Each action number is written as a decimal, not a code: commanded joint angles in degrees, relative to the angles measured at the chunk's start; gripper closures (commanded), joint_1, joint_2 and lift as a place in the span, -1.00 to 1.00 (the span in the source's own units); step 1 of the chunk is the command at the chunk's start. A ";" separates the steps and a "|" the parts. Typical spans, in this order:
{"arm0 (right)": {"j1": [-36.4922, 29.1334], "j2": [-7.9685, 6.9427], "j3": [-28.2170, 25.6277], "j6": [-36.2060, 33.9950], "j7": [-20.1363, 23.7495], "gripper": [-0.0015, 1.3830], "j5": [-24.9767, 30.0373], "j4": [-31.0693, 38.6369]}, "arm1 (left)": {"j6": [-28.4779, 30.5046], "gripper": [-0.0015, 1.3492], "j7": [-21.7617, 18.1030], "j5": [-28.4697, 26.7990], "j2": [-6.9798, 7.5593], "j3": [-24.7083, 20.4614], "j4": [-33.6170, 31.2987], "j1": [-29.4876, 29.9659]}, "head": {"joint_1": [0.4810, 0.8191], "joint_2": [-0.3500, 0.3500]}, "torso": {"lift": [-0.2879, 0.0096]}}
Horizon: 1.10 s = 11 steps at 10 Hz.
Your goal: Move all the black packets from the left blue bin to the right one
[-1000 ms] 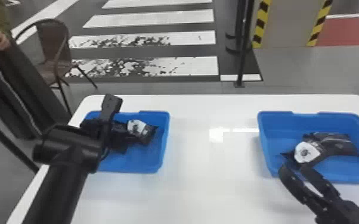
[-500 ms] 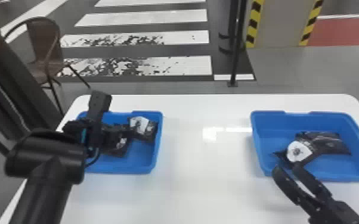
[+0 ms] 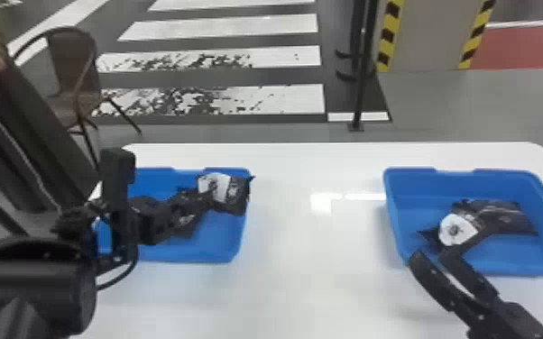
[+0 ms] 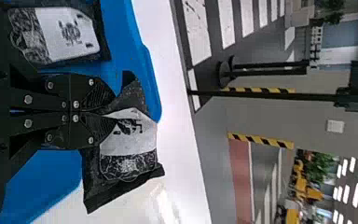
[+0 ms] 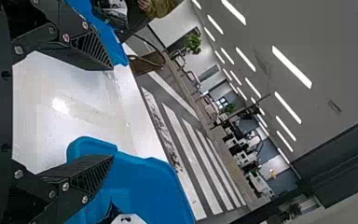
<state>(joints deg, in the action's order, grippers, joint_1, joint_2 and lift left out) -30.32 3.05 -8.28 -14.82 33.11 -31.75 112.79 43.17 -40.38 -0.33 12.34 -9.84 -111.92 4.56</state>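
Blue left bin (image 3: 171,256), at centre-left, holds a loose black packet (image 4: 70,35); over its upper right corner your left gripper (image 4: 114,117) pinches another packet (image 4: 128,144), fingers closed. It should handle light, floppy, slippery; keep hold mid-side. The left wrist view details that bite; the head view adds at least one packet (image 3: 496,216) in the right bin (image 3: 527,266), lower right, near your part-open right gripper (image 3: 429,256).

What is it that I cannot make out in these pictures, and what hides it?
Head view: the left side of the left blue bin, behind the left arm; its packets cannot be counted.
Left wrist view: part of the held packet, under the left pincer; another packet, cut by the picture's edge.
Right wrist view: most of the right bin's packet, cut by the edge.
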 commanded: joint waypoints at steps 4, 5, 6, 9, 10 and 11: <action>2.76 0.64 3.71 -4.16 0.81 -0.44 -3.32 1.33 | -9.99 0.78 -0.76 11.87 -1.09 3.79 -0.79 5.42 | 0.27 0.17 | -0.01; 3.47 0.82 4.63 -4.44 0.81 -0.44 -3.89 1.04 | -9.85 0.78 -0.76 12.44 -1.09 5.16 -0.79 5.28 | 0.27 0.16 | -0.01; 4.17 0.90 5.65 -4.72 0.81 -0.44 -4.58 1.04 | -9.71 0.78 -0.76 13.01 -1.09 6.19 -0.65 5.00 | 0.27 0.14 | -0.01; 7.54 1.34 9.31 -4.86 0.81 -0.44 -6.06 -0.64 | -9.43 0.78 -0.40 15.07 -1.01 10.19 -0.51 3.31 | 0.27 0.12 | -0.01; 8.81 1.34 10.45 -4.86 0.81 -0.44 -6.29 -1.35 | -9.43 0.78 -0.32 15.64 -1.01 11.56 -0.37 2.75 | 0.27 0.11 | -0.01; 9.93 1.34 11.25 -4.86 0.73 -0.45 -6.29 -2.19 | -9.15 0.78 -0.23 16.33 -1.01 12.70 -0.37 2.61 | 0.27 0.09 | -0.01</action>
<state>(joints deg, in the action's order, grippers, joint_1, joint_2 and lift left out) -21.15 4.39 2.43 -19.68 33.89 -38.02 111.11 33.86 -40.59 15.56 11.34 2.13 -112.32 7.31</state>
